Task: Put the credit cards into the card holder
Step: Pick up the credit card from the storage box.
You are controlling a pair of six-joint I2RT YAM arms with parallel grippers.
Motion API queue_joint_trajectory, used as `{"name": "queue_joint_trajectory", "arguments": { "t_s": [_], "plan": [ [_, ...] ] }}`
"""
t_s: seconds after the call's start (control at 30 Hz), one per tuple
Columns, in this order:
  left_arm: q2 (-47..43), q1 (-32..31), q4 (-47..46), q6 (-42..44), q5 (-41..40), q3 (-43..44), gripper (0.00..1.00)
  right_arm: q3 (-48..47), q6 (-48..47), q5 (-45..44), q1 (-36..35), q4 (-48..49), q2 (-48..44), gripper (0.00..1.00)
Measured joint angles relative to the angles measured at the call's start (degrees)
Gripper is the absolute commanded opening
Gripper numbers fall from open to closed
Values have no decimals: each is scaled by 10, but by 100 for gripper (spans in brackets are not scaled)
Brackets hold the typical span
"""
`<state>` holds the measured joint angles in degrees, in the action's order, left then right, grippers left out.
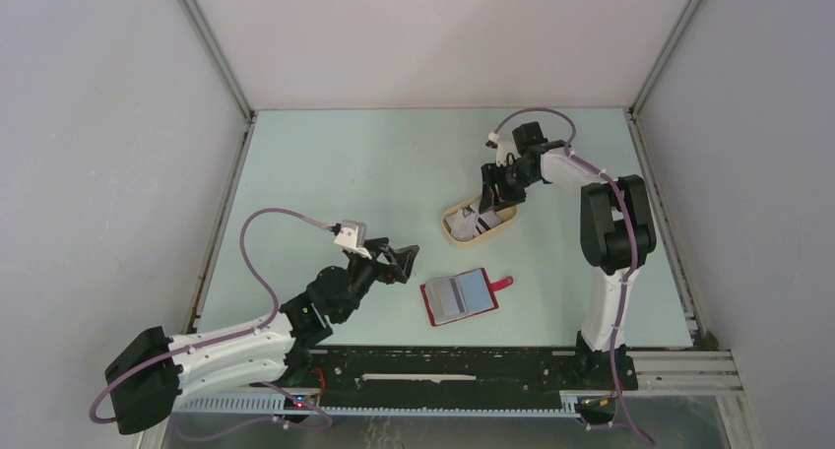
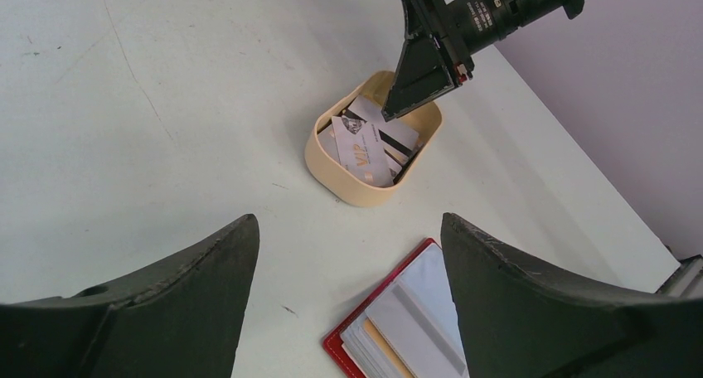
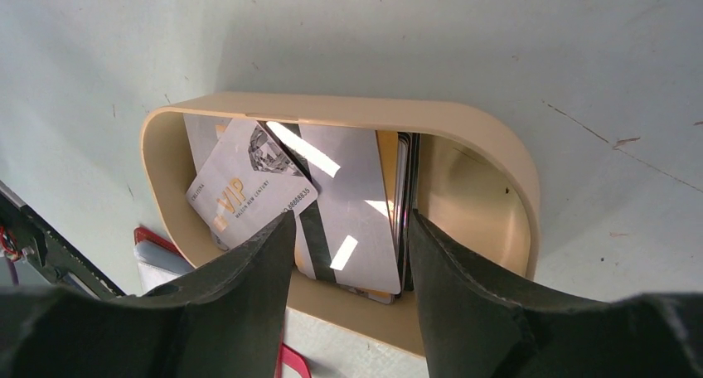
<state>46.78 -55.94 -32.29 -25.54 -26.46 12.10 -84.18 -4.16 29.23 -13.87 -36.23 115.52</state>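
Your pale counter (image 1: 345, 173) carries a beige oval plastic tray (image 3: 332, 106), directly beneath your right end effector (image 3: 350, 220), whose jaws stand partly apart, holding nothing, over the whitish-grey plastic credit cards (image 3: 249, 187) heaped inside. The open red fold-over card holder (image 1: 458, 296) lies nearer your left end effector (image 2: 348, 222), spread wide, with cards in it.

left arm (image 1: 232, 349) and right arm (image 1: 601, 311): white link shells, black joint housings, lilac cables (image 1: 258, 221) looped alongside. left gripper (image 1: 408, 265) and right gripper (image 1: 489, 209): matte black wedge-shaped fingers (image 2: 178, 299). white camera block (image 1: 350, 237) on left wrist.
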Motion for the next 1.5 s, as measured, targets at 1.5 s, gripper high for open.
{"name": "queue_joint_trajectory", "arguments": {
  "t_s": [1.5],
  "plan": [
    [0,0,0,-5,-4,0,86,-29,-48,-14,8,-29,32,23]
  ]
}}
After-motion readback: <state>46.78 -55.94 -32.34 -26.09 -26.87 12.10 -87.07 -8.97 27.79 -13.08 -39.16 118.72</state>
